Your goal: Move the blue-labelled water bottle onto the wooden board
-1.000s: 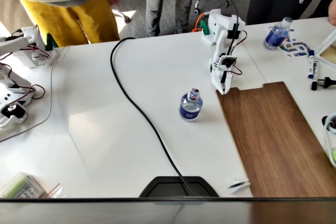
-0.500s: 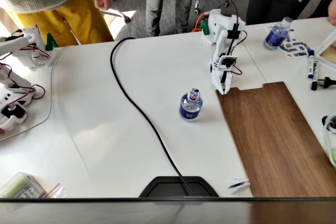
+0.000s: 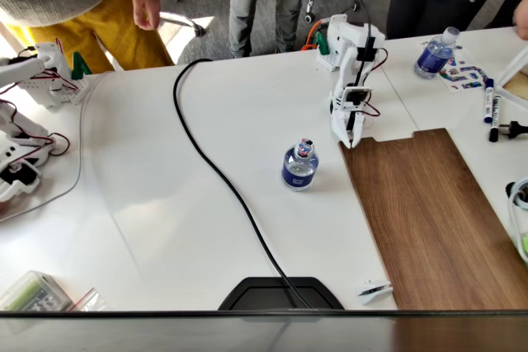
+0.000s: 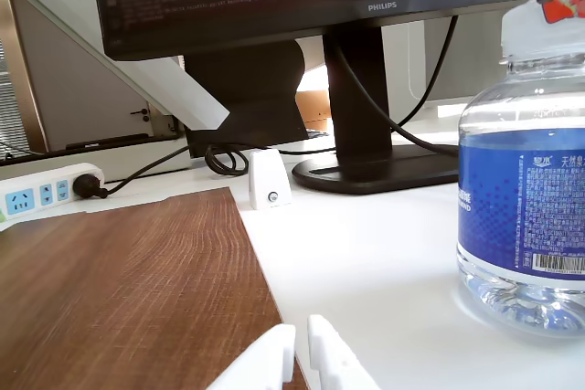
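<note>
The blue-labelled water bottle [image 3: 299,166] stands upright on the smooth white table [image 3: 165,204], just beside the left edge of the wooden board [image 3: 421,212] but not on it. It is a small clear plastic bottle with a dark blue wrap label and a little reddish and blue top. In the wrist view the bottle [image 4: 526,180] shows ribbed clear plastic under the label. The board is a flat dark brown panel with fine wood grain and a stepped notch at its far corner. The white gripper [image 3: 350,139] points down at that notch, near the bottle and not touching it. In the wrist view its two pale fingertips [image 4: 302,353] are pressed nearly together and hold nothing. A black cable [image 3: 219,171] curves across the table. Compared with a second ago, the bottle, the board and the arm are in the same places; only the person in yellow trousers [image 3: 91,26] behind the table has shifted to the left.
</note>
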Action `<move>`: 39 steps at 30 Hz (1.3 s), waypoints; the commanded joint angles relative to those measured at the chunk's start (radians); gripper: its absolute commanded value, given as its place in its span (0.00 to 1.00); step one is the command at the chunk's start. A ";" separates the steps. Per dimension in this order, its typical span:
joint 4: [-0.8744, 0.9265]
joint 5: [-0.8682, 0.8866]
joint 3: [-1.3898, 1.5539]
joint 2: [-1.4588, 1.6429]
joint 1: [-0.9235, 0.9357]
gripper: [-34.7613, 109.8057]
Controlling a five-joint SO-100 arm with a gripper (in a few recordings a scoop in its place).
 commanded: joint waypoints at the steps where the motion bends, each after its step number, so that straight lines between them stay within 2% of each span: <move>1: -0.023 0.003 0.009 0.002 0.015 0.24; 8: -0.043 0.038 0.031 0.021 0.017 0.24; 16: 0.020 0.044 0.224 0.253 -0.009 0.24; 39: 0.635 0.069 0.520 1.175 0.014 0.24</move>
